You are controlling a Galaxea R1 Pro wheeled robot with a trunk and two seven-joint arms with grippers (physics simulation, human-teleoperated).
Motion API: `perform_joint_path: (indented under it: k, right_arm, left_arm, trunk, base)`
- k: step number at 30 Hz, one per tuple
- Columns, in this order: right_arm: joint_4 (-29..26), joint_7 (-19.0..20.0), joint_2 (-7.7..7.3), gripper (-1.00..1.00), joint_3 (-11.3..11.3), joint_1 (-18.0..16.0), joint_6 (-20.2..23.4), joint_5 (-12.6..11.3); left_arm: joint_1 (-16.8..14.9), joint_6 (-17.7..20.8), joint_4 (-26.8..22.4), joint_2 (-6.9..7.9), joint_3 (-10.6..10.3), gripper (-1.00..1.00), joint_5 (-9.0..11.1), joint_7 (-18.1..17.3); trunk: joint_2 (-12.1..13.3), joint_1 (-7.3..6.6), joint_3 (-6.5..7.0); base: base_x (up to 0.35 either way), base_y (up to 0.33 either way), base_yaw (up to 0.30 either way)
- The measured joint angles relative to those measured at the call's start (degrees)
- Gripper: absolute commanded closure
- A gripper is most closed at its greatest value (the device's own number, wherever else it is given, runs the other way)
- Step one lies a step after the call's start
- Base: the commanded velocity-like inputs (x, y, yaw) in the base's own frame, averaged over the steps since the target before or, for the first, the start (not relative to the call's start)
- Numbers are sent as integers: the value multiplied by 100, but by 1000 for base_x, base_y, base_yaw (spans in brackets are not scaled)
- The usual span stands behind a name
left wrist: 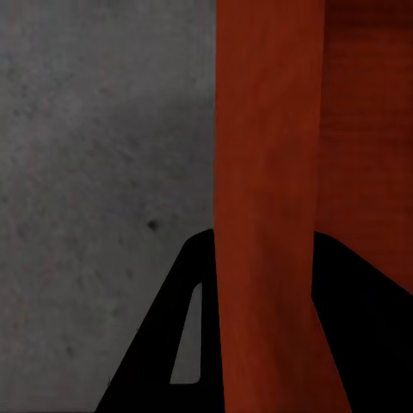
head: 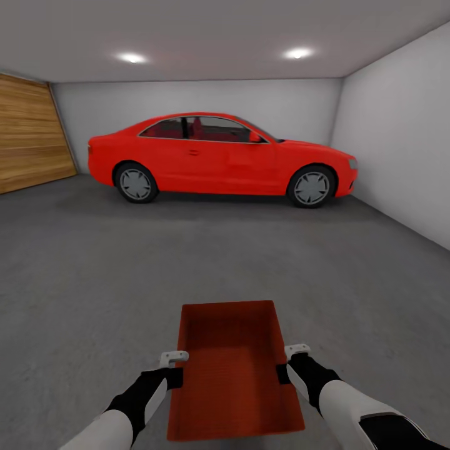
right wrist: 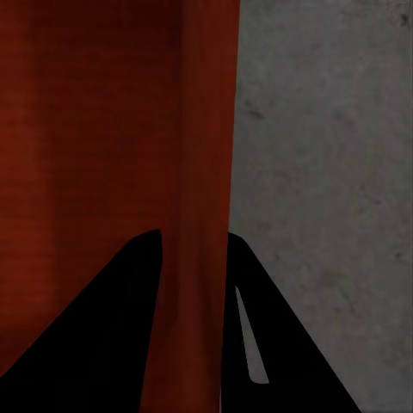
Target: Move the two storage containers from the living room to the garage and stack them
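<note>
- Above the garage floor (head: 94, 281), one storage container (head: 231, 369) is carried between both arms, facing the red car (head: 219, 159).
- Left gripper (left wrist: 262, 331) and right gripper (right wrist: 194, 323) each clamp a side wall.
- Remaining, apparently: set it down, then stack its twin.

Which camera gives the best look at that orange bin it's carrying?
The head view: the whole open-topped bin shows there, held between the left gripper and right gripper. Each wrist view shows just one side wall between dark fingers.
</note>
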Motion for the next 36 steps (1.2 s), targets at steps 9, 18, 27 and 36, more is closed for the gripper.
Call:
perform_joint_path:
  k: [9, 18, 27, 36]
  right_arm:
    - [-2, 0, -1, 100, -1, 1, 2, 0]
    - [-2, 0, -1, 100, 2, 1, 2, 0]
    - [-2, 0, -1, 100, -2, 1, 2, 1]
    - [-3, 2, -1, 100, -4, 1, 2, 5]
  left_arm:
    - [-1, -2, 2, -1, 0, 100, 1, 0]
    - [0, -2, 4, -1, 3, 100, 0, 0]
    - [-3, -2, 4, -1, 7, 100, 0, 0]
    - [-1, -2, 2, -1, 0, 100, 1, 0]
  trunk:
    - [0, 0, 3]
    - [0, 0, 24]
    - [0, 0, 47]
    - [0, 0, 71]
  base:
    - [343, 0, -157]
    - [343, 0, -249]
    - [342, 0, -256]
    - [343, 0, -256]
